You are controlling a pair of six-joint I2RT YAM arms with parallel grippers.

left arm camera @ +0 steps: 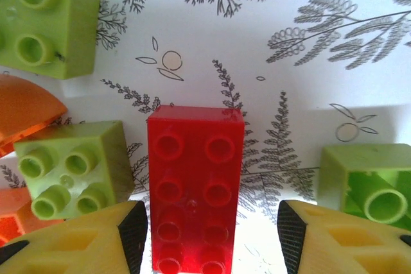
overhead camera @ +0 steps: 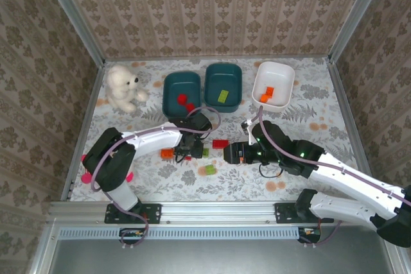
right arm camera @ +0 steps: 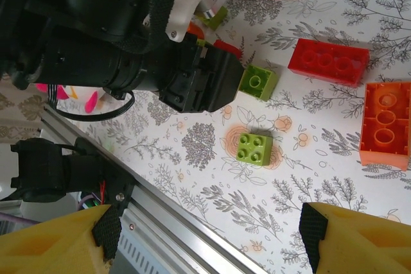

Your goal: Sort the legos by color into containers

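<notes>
My left gripper (left arm camera: 205, 222) is low over the table with its jaws open on either side of a red lego (left arm camera: 194, 184). The left pad nearly touches the brick and the right pad stands well apart. Green legos (left arm camera: 74, 168) (left arm camera: 369, 184) and an orange one (left arm camera: 26, 110) lie beside it. In the top view the left gripper (overhead camera: 186, 149) is in front of the left teal container (overhead camera: 168, 88). My right gripper (overhead camera: 231, 153) hangs open and empty, its fingertips (right arm camera: 314, 229) above an orange lego. The teal containers (overhead camera: 234, 75) hold red and green bricks, and the white container (overhead camera: 282, 72) holds orange ones.
A white teddy bear (overhead camera: 124, 88) sits at the back left and a pink toy (overhead camera: 85, 174) lies at the left edge. A red lego (right arm camera: 329, 62) and an orange one (right arm camera: 386, 123) lie near the right gripper. The metal table rail (right arm camera: 186, 222) runs just below it.
</notes>
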